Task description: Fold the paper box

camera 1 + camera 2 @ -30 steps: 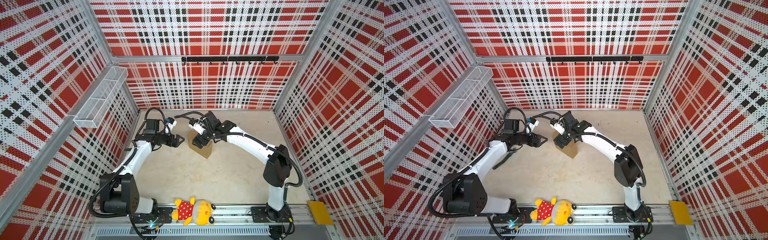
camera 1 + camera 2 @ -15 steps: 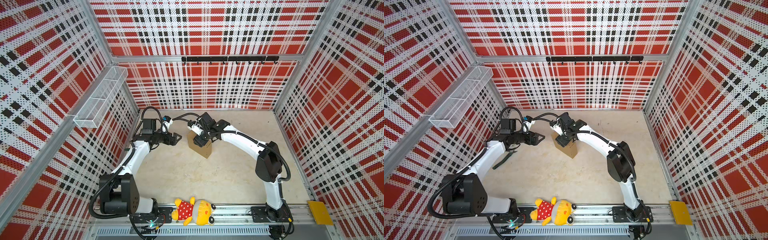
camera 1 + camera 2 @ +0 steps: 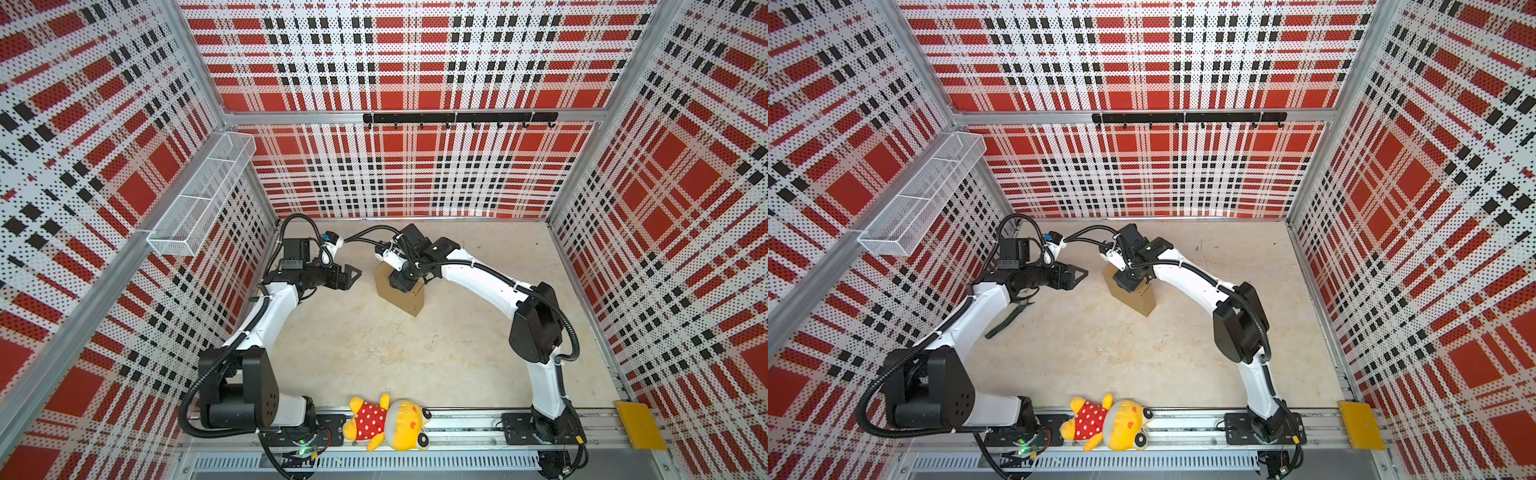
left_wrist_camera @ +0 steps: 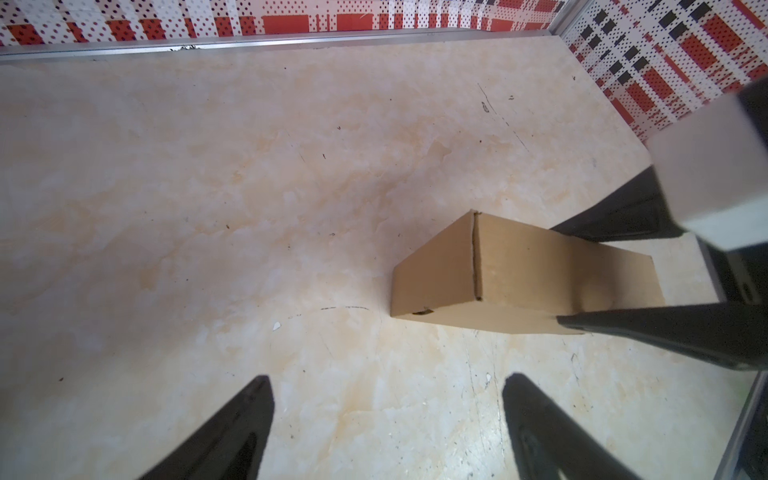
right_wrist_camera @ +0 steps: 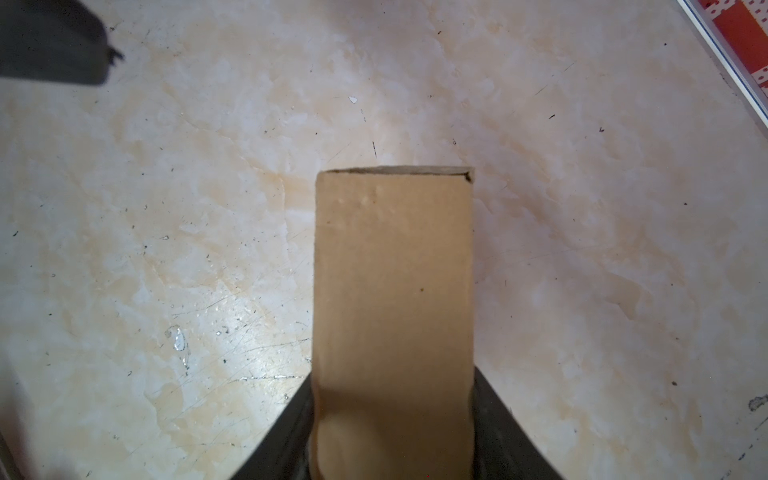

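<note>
Plaid perforated walls [image 3: 415, 174] enclosed a beige marbled tabletop [image 3: 374, 353]. Both top views: the paper box [image 3: 409, 301] sat toward the back middle of the tabletop, folded into a closed block and turned at a diagonal. The right gripper [image 3: 400, 283] came down on it from above, and its fingers were hidden behind the wrist. The left gripper [image 3: 354, 275] hovered just beside the box on its left, apart from it, with the jaws spread. A yellow plush toy [image 3: 386, 422] lay on the front rail and a yellow plate [image 3: 638, 424] at the front right corner. A wire basket [image 3: 921, 203] hung on the left wall. Left wrist view: the left gripper [image 4: 386, 379] had its fingers wide apart over bare tabletop, holding nothing. The box [image 4: 519, 274] lay beyond them, its flaps closed and a seam visible at the near corner. The right gripper [image 4: 559, 274] had one finger on each long side of the box. Right wrist view: the box [image 5: 392, 291] ran straight out between the right gripper's [image 5: 392, 395] dark fingers [image 5: 286, 428]. Both fingers pressed against its sides with no gap, so the claw was clamped on the box, and the tabletop was visible all round it.
</note>
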